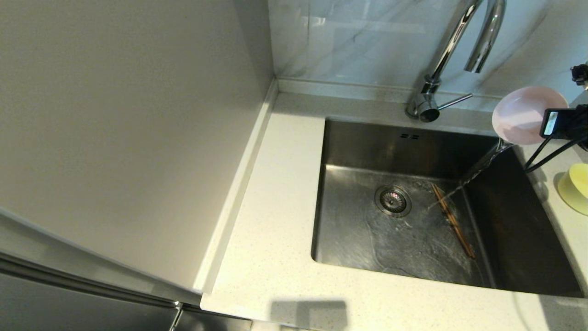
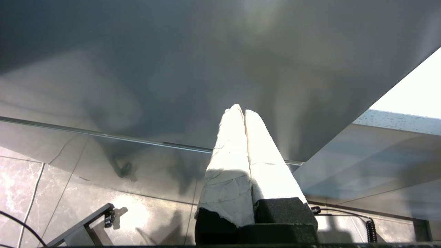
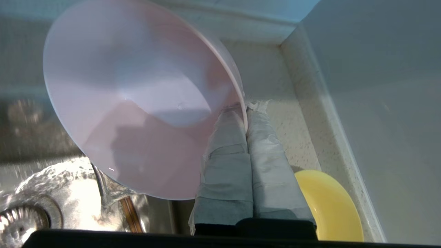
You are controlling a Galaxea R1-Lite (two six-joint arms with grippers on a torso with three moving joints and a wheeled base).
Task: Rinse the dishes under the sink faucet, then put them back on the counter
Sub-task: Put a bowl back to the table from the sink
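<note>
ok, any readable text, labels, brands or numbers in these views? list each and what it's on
None readable.
A small white label on the black block beside the pink bowl carries marks too small to read.
Faucet, sink, yellow bowl, chopsticks: no markings visible.

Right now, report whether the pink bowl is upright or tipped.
Tipped. The pink bowl, pinched by its rim in the right gripper, is tilted over the sink, and water streams from its lower edge into the basin.
</note>
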